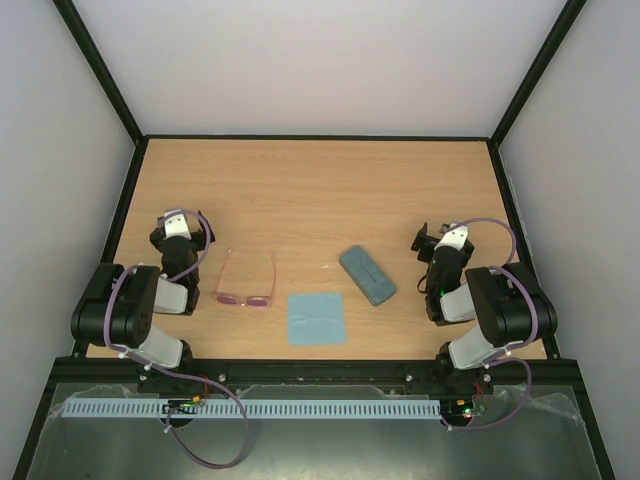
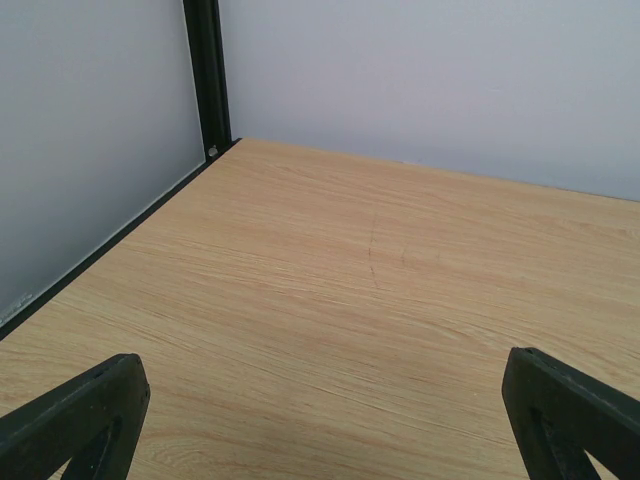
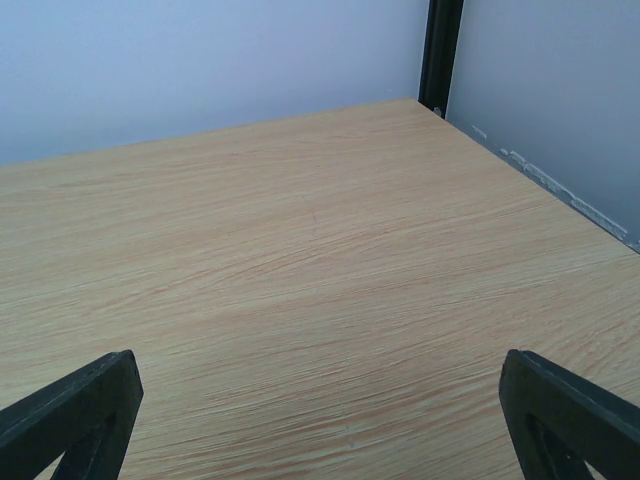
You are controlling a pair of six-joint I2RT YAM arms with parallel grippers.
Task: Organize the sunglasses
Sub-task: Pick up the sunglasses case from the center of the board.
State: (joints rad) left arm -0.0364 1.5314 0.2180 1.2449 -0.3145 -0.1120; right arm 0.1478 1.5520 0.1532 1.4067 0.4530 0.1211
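Note:
The pink sunglasses (image 1: 246,283) lie on the wooden table (image 1: 320,190) with their temple arms unfolded and pointing away from the arms. A blue-grey closed case (image 1: 366,274) lies to their right. A light blue square cloth (image 1: 316,318) lies between them, nearer the front edge. My left gripper (image 1: 180,222) rests left of the sunglasses, open and empty; its fingers (image 2: 75,420) stand wide apart over bare wood. My right gripper (image 1: 440,238) rests right of the case, open and empty; its fingers (image 3: 570,420) are wide apart. Neither wrist view shows the sunglasses.
Black frame posts (image 2: 208,75) and grey-white walls (image 3: 200,60) enclose the table on the left, right and back. The table's black front rail (image 1: 320,372) runs between the two arm bases.

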